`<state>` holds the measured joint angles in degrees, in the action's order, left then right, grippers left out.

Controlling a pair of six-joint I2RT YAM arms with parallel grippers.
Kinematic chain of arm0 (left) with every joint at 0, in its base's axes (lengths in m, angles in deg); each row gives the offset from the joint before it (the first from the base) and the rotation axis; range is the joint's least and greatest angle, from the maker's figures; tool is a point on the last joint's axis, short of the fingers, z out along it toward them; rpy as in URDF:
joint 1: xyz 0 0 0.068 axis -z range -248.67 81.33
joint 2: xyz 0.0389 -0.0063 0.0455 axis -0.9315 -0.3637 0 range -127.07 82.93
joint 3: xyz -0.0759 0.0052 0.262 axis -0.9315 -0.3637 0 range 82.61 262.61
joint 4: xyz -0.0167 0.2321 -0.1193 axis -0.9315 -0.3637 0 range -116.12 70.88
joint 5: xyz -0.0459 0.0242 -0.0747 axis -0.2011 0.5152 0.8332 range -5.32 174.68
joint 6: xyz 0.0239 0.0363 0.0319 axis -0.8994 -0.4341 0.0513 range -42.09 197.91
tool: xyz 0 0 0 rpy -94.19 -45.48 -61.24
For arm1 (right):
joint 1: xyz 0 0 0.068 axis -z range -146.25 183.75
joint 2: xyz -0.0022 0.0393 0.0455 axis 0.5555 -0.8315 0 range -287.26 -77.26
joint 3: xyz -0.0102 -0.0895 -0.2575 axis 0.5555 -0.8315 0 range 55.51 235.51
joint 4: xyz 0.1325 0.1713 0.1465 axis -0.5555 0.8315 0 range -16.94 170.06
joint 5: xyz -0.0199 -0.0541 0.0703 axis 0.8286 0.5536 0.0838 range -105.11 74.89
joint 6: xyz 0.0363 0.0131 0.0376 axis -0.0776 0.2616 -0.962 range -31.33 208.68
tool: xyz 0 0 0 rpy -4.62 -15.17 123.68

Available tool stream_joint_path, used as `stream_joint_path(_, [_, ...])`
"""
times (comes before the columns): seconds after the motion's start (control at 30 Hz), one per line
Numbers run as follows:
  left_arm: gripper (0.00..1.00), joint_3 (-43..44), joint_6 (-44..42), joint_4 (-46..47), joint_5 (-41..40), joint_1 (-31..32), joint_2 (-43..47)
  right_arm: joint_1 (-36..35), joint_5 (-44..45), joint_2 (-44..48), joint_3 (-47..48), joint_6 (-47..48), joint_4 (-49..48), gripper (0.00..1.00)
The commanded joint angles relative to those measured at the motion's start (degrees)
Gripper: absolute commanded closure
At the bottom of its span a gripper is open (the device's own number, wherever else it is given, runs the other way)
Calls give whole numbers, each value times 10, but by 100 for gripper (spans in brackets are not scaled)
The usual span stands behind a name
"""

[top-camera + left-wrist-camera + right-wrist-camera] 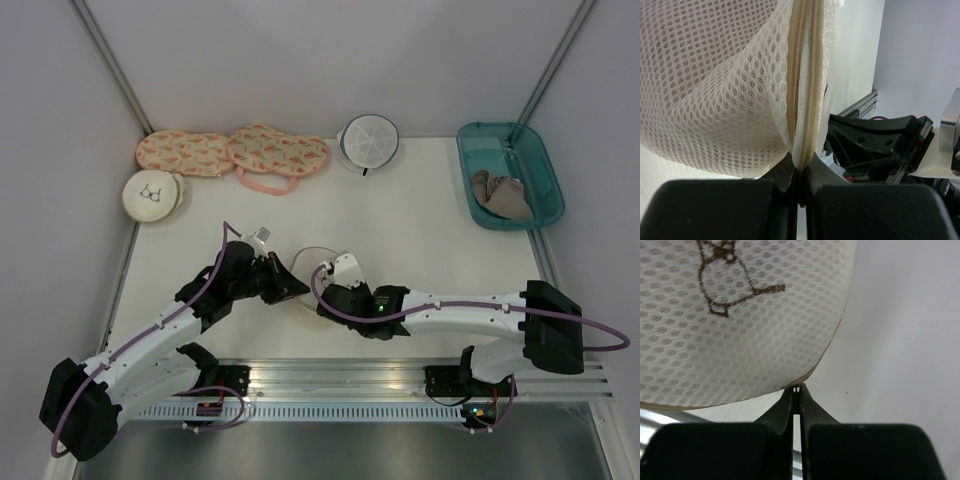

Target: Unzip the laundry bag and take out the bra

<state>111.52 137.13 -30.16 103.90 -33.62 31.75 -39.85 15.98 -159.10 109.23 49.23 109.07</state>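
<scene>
**White tabletop [440, 230], grey walls: round cream-beige mesh laundry bag [765, 340] pinched from both sides**

Far left, by the back wall: two flat peach patterned fabric pouches [185, 153] side by side and touching. Just in front of them, a second round cream bag with a bra outline [153, 195], well apart from both arms.

Left of centre: left gripper [800, 172] clamped on the lower end of the bag's beige zipper band [802, 75], fingers pressed together with fabric caught between. Zipper's two beige edges apart, with pale mesh showing between them. Pinkish tint showing through the honeycomb mesh to the left of the zipper.

Centre, near the front of the table: laundry bag between the two grippers. Held up by both grippers.

Right gripper [796, 390] closed on the very edge of the bag's rim, fingertips together on a small pale bit too tiny to identify. Dark bra-outline drawing [722, 285] on the bag's face, above those fingers.

Right of centre, at the back: white round mesh bag with a dark rim [368, 140].

Far right: teal translucent plastic bin [490, 148] with a tan-grey bra [500, 195] lying inside.
</scene>
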Motion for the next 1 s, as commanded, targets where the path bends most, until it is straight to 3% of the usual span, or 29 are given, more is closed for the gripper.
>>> stream_joint_path(0.0, [98, 22, -44, 27, 46, -3, -9, 13, 120, -8, 18, -8, 55, 100])
stream_joint_path(0.57, [98, 6, -44, 88, 116, -3, -33, 56, 208, -38, 18, 36, -14, 99])
stream_joint_path(0.63, [98, 5, -46, 88, 119, -3, -34, 57, 208, -40, 26, 31, -2, 88])
stream_joint_path(0.67, [97, 4, -46, 87, 119, -3, -34, 57, 209, -39, 30, 27, 5, 63])
stream_joint_path(0.73, [88, 0, -44, 85, 115, -3, -31, 57, 212, -27, 35, 13, 27, 49])
stream_joint_path(0.77, [69, -6, -39, 85, 112, -3, -29, 56, 208, -19, 34, 15, 31, 32])
stream_joint_path(0.83, [40, -15, -28, 84, 107, -3, -15, 55, 192, 14, 32, 19, 35, 19])
stream_joint_path(0.87, [19, -20, -25, 83, 99, -3, -10, 55, 185, 27, 30, 22, 36, 10])
stream_joint_path(0.93, [4, -32, -20, 77, 87, -3, 12, 51, 157, 67, 27, 37, 32, 2])
stream_joint_path(0.97, [2, -38, -19, 71, 77, -3, 22, 50, 147, 77, 27, 40, 27, 2])
